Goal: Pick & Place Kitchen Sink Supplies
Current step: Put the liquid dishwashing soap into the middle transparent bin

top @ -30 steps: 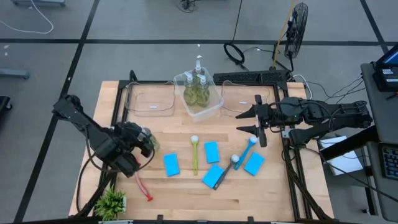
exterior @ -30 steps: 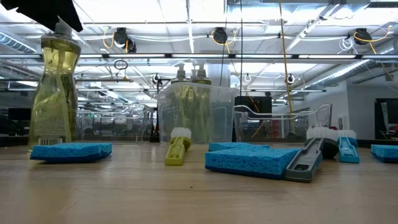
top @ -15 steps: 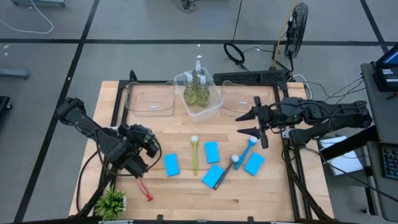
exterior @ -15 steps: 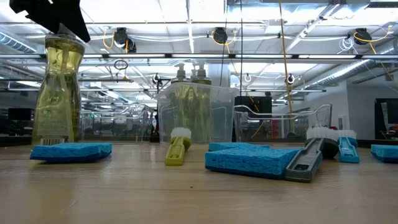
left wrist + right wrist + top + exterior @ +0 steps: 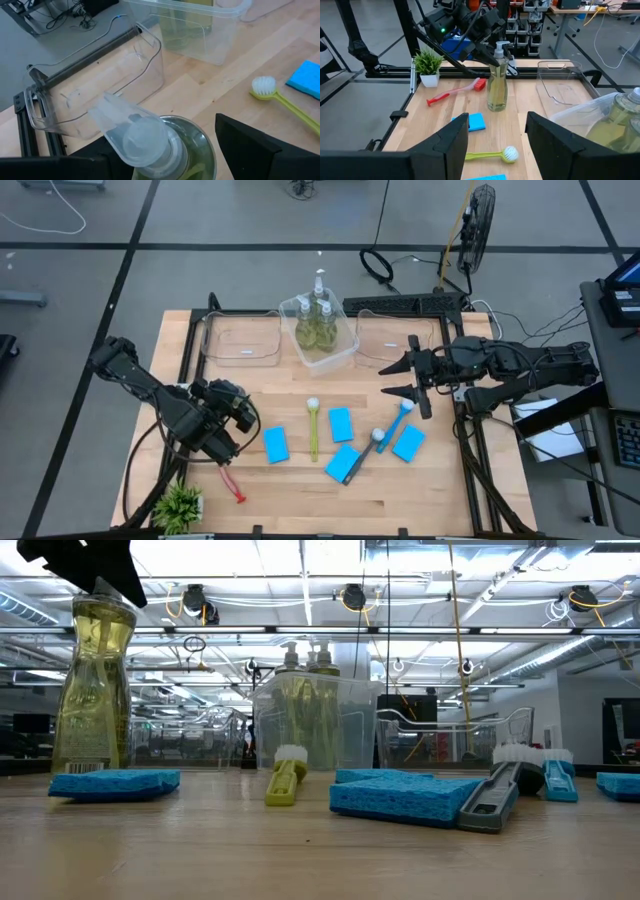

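Observation:
My left gripper (image 5: 228, 416) is shut on a clear pump bottle (image 5: 95, 680) of yellow-green liquid at the table's left, which stands upright beside a light-blue sponge (image 5: 276, 444). Other sponges (image 5: 340, 423) (image 5: 408, 442) lie mid-table with a yellow-green brush (image 5: 312, 425) and a blue brush (image 5: 400, 418). A grey-handled brush (image 5: 490, 802) leans on a sponge (image 5: 343, 463). A red brush (image 5: 230, 483) lies near the left front. More bottles stand in the middle clear tub (image 5: 335, 355). My right gripper (image 5: 415, 377) hangs open at the right, above the table. My left gripper pinches the bottle's neck and shoulder (image 5: 197, 142), just under the pump head (image 5: 135, 137), between its two fingers (image 5: 250, 150). They come slanting down from the table's left side. The bottle is upright, its base (image 5: 496, 107) at the tabletop; whether it rests there I cannot tell.
An empty clear tub (image 5: 243, 338) stands at the far left and another (image 5: 390, 340) at the far right, beside the middle tub. A small potted plant (image 5: 180, 505) sits at the near left corner. Bare wood lies along the near edge.
My left gripper has tipped a little and sunk slightly with the bottle, which has gone from leaning to upright. Over the last half second it has kept still.

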Controlling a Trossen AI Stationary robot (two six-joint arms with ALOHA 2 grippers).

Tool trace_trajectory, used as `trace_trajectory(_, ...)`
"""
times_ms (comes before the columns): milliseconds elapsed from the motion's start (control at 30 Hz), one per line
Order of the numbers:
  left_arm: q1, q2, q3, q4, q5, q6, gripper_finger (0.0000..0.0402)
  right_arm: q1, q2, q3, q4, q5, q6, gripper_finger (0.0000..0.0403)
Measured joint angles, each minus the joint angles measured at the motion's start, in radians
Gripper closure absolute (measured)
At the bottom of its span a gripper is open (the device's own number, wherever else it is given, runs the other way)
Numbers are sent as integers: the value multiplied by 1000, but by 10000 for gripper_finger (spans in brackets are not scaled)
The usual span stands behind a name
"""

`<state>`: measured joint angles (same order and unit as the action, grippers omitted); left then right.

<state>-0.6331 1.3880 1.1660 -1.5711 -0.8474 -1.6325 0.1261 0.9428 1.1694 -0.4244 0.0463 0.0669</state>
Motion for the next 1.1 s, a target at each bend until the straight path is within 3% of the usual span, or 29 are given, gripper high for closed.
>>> trace_trajectory(267, 18, 0, 0, 0, 7, 6, 165, 0, 0, 0, 0, 0, 0, 216)
trace_trajectory(533, 37, -2, 2, 15, -10, 21, 291, 0, 0, 0, 0, 0, 0, 216)
trace_trajectory(800, 37, -2, 1, -3, -15, 13, 291, 0, 0, 0, 0, 0, 0, 216)
trace_trajectory(1100, 45, -43, 28, 0, -133, -23, 291, 0, 0, 0, 0, 0, -3, 216)
